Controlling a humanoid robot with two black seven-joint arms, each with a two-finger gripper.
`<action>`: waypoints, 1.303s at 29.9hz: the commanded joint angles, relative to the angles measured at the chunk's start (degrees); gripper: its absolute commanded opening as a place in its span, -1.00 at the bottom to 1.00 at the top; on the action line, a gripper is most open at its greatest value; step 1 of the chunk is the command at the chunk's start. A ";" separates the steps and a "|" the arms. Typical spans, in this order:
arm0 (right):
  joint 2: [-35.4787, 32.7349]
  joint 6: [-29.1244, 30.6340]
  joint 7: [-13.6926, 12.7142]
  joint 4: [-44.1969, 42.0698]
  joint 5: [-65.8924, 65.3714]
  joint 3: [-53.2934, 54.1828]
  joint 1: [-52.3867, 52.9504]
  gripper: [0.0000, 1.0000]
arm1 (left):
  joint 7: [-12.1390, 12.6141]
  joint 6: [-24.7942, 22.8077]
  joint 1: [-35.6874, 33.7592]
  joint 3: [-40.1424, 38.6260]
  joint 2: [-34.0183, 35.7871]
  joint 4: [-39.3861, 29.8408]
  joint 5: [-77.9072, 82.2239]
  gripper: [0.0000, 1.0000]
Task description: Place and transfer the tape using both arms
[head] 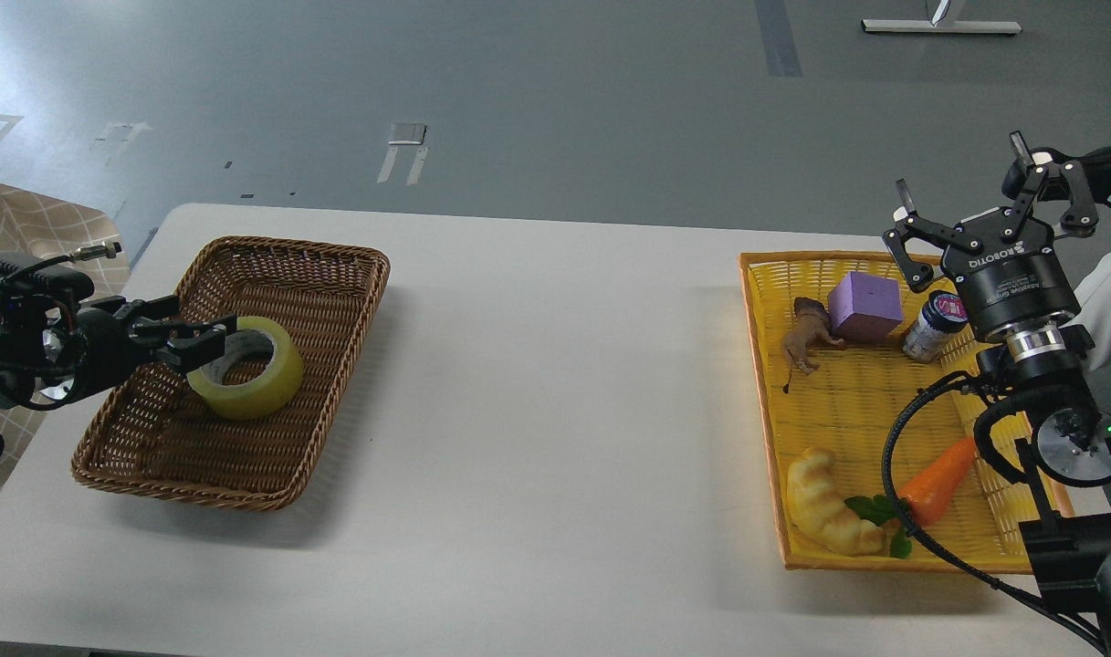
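The tape (249, 374), a yellow roll with a grey-white core, lies flat in the brown wicker basket (327, 265) on the left of the table. My left gripper (201, 321) comes in from the left, low over the basket. Its fingers are spread, and one fingertip (219, 330) is at the roll's left rim without gripping it. My right gripper (966, 178) is open and empty. It points up and away, held above the far right corner of the yellow basket (760, 365).
The yellow basket holds a purple block (865, 306), a brown toy animal (806, 338), a small jar (934, 327), a croissant toy (829, 506) and a carrot toy (934, 479). My right arm's cable (893, 456) hangs over it. The bare white table (555, 383) lies between the baskets.
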 commanded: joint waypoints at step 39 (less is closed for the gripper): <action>-4.48 0.00 -0.26 -0.38 0.18 -2.55 12.74 1.00 | -0.10 -19.93 0.73 -41.04 -46.44 -1.25 -69.71 0.95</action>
